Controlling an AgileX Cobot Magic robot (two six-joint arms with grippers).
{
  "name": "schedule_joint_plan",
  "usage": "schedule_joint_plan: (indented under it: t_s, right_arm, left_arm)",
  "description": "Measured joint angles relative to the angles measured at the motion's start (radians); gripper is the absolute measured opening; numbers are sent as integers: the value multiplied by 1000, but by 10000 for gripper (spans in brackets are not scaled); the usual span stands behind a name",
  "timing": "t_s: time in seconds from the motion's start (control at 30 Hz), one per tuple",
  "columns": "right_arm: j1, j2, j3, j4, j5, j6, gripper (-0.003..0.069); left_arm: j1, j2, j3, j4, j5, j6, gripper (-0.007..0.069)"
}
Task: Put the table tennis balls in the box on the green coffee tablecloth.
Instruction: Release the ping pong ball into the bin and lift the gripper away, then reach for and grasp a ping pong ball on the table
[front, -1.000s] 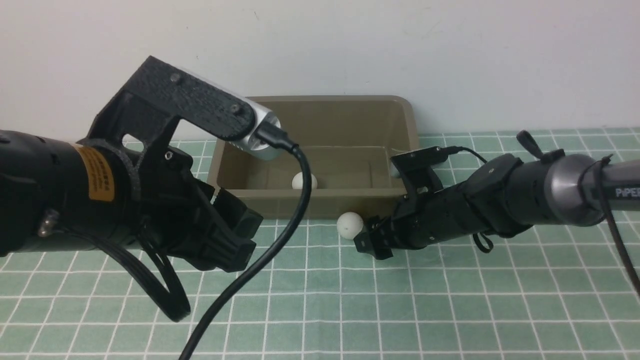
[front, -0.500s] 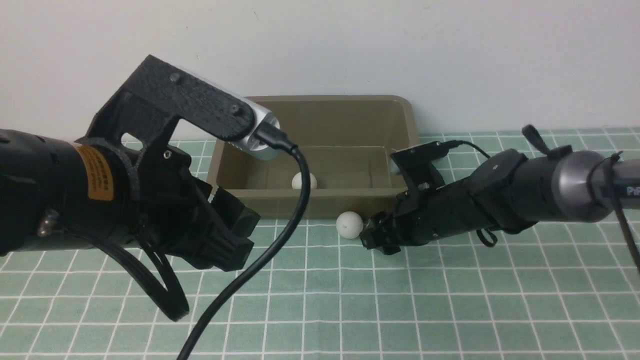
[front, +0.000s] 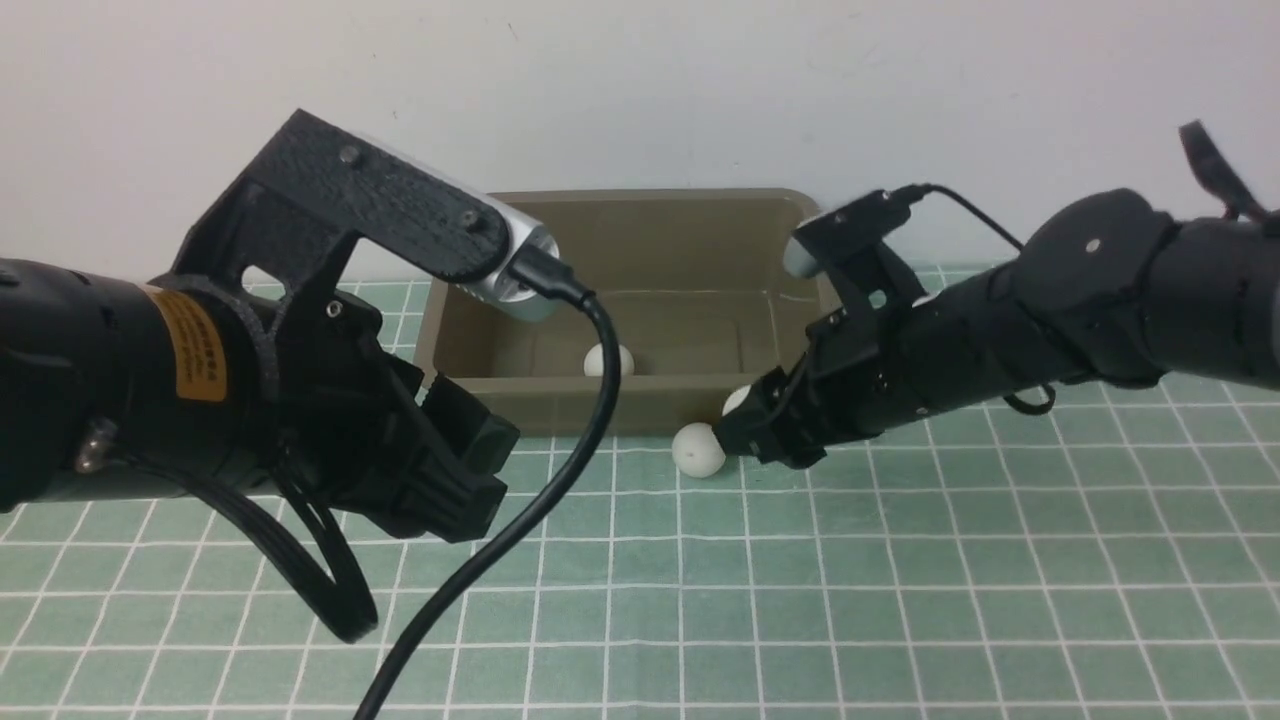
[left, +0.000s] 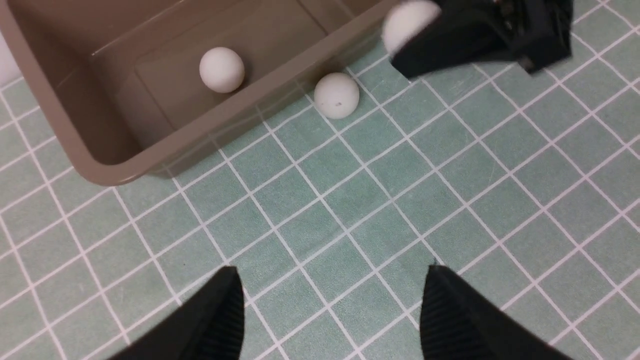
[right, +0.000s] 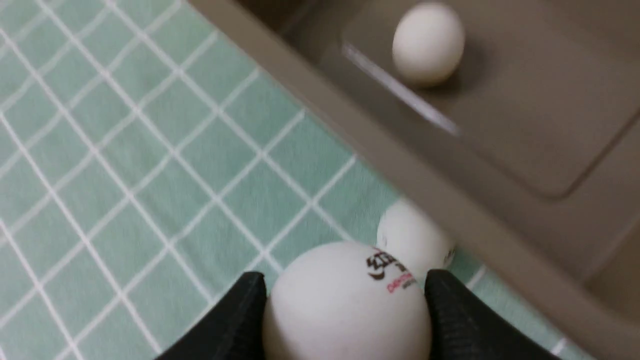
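Three balls: one ball (right: 325, 310) is clamped in the right pincer (right: 345, 282); second ball (front: 698, 449) on the cloth (front: 900, 600) just beside its tips, by the box (front: 640, 405); third ball (front: 597, 360) inside the box beyond. Left pincer (left: 332, 272) gapes empty.

Matte wht plastic table tennis balls (left: 222, 69); smooth, sl. glossy plastic box (front: 680, 240); matt cloth tablecloth (front: 900, 600) w/ printed grid.

Right gripper (right: 345, 300) clamps logo ball (right: 340, 320); second ball (right: 412, 240) on cloth (right: 150, 175) beside box (right: 450, 190), perhaps touching; third ball (right: 427, 42) inside box.
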Motion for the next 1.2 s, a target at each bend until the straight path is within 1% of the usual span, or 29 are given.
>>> schedule_joint_plan:
  t_s: [0.13, 0.3, 0.4, 0.47, 0.57, 0.67, 0.73, 0.83, 0.97, 1.07, 1.2]
  right_arm:
    - [-10, 11, -73, 19, 5, 12, 361]
    - [-33, 91, -231, 16, 25, 43, 361]
    - [-45, 151, -325, -1, 54, 69, 361]
    - [-59, 231, -420, -36, 119, 93, 361]
    - [-67, 299, -478, -85, 178, 97, 361]
    - [-70, 331, -490, -125, 195, 109, 384]
    - [-72, 332, -492, -145, 191, 116, 482]
    - [-72, 318, -493, -163, 188, 114, 534]
    - [-73, 269, -495, -212, 182, 128, 539]
    - [-81, 215, -495, -246, 182, 157, 519]
    - [-84, 107, -495, -320, 182, 213, 496]
  left_arm:
    - [0, 0, 0, 0, 0, 0, 426]
    - [0, 0, 0, 0, 0, 0, 426]
    - [0, 0, 0, 0, 0, -1, 426]
    - [0, 0, 0, 0, 0, -1, 426]
    - [0, 0, 0, 0, 0, -2, 426]
    - [0, 0, 0, 0, 0, -8, 426]
    - [0, 0, 0, 0, 3, -12, 426]
    - [0, 0, 0, 0, 3, -12, 426]
    - [0, 0, 0, 0, 5, -17, 426]
    - [0, 0, 0, 0, 6, -18, 426]
    - [0, 0, 0, 0, 7, -19, 426]
